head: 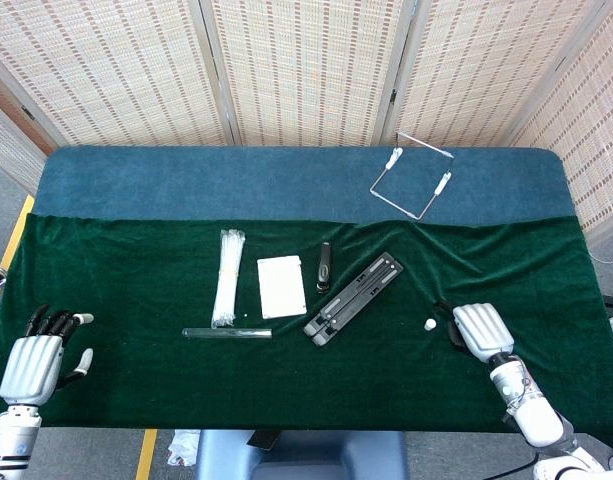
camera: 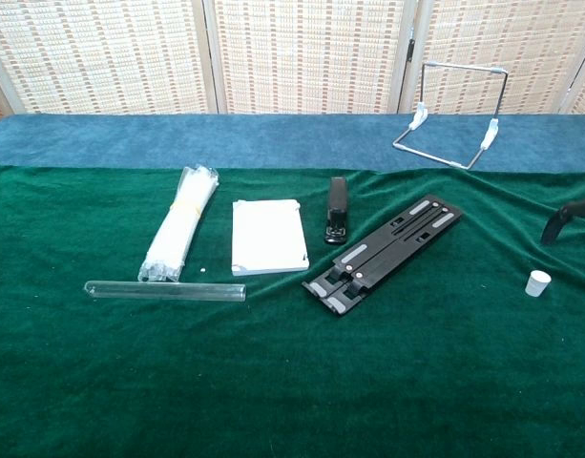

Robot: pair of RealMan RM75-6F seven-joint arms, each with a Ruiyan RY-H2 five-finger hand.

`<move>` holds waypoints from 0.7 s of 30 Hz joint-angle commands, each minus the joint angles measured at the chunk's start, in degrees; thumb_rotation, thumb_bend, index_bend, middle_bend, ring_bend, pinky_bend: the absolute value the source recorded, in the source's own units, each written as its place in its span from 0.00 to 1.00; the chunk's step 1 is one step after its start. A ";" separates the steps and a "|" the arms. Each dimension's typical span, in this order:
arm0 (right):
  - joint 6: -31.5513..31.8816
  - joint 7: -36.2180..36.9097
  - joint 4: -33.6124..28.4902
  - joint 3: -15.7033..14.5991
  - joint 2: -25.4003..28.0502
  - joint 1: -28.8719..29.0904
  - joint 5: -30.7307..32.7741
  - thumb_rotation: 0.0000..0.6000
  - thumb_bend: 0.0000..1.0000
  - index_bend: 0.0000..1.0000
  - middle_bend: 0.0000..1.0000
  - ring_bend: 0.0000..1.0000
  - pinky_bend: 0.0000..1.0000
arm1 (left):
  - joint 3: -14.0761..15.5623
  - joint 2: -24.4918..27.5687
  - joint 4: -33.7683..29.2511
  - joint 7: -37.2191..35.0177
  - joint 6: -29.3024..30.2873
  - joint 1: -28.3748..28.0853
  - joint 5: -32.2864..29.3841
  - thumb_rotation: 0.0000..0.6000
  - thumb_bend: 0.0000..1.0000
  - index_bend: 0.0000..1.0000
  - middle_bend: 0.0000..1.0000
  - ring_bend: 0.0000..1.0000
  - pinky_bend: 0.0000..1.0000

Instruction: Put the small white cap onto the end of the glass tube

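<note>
A: Where's the cap?
B: Small white cap [head: 429, 324] sits alone on the green cloth [camera: 292, 382], right side, standing upright w/ wider end up in chest view [camera: 537, 282].
A: And the right hand?
B: Right hand [head: 480, 331] is just beside it, to the cap's right, not touching. Back of the hand faces up; dark fingers [head: 448, 309] point toward the cap. Nothing in it, but can't tell if fingers are spread or curled. Chest view only catches a dark fingertip [camera: 562, 218] at the right edge.
A: Tube?
B: Glass tube [head: 227, 333] lies flat, well apart from the cap, left of centre, just in front of the bag of white ties [head: 227, 276] and the white pad [head: 281, 286]. Black folding stand [head: 354, 298] lies between tube and cap.
A: Left hand?
B: Left hand [head: 36, 360] at the near left corner, fingers apart, holding nothing, far from everything.
</note>
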 commanded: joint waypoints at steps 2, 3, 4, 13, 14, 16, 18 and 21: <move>-0.46 -1.74 -0.01 -0.15 -0.36 0.14 -0.09 1.00 0.35 0.28 0.89 1.00 0.98 | 0.08 0.04 -0.07 -0.01 0.04 0.05 0.05 1.00 0.44 0.31 0.31 0.22 0.11; -0.66 -2.29 0.22 -0.30 -0.47 0.25 -0.13 1.00 0.34 0.28 0.89 1.00 0.98 | 0.10 0.06 -0.09 0.00 0.06 0.09 0.03 1.00 0.44 0.31 0.31 0.22 0.11; -0.81 -3.33 0.82 -0.46 -0.66 0.43 -0.16 1.00 0.34 0.28 0.89 1.00 0.98 | 0.12 0.08 -0.12 -0.01 0.04 0.11 -0.03 1.00 0.44 0.31 0.31 0.22 0.11; -2.00 -6.25 4.24 0.30 -3.08 1.61 1.68 1.00 0.29 0.33 0.93 1.00 1.00 | 0.25 0.60 -0.90 -0.05 -0.22 0.20 -0.30 1.00 0.44 0.30 0.31 0.22 0.10; -1.37 -5.61 4.26 0.56 -3.39 1.34 1.62 1.00 0.27 0.33 0.94 1.00 1.00 | 0.21 0.65 -0.95 -0.05 -0.13 0.26 -0.36 1.00 0.44 0.30 0.31 0.22 0.10; -0.69 -3.46 3.79 0.85 -3.41 0.84 1.21 0.97 0.24 0.33 0.94 1.00 1.00 | 0.18 0.73 -1.07 -0.05 0.12 0.40 -0.41 1.00 0.44 0.30 0.31 0.22 0.10; -0.40 -2.36 3.77 0.79 -3.11 0.51 0.79 0.90 0.24 0.33 0.95 1.00 1.00 | 0.18 0.73 -1.15 -0.06 0.21 0.44 -0.36 1.00 0.44 0.30 0.31 0.22 0.10; -0.56 -2.31 4.13 0.43 -2.80 0.37 0.49 0.84 0.24 0.33 0.95 1.00 1.00 | 0.23 0.69 -1.26 0.18 0.08 0.36 -0.27 1.00 0.44 0.30 0.31 0.22 0.10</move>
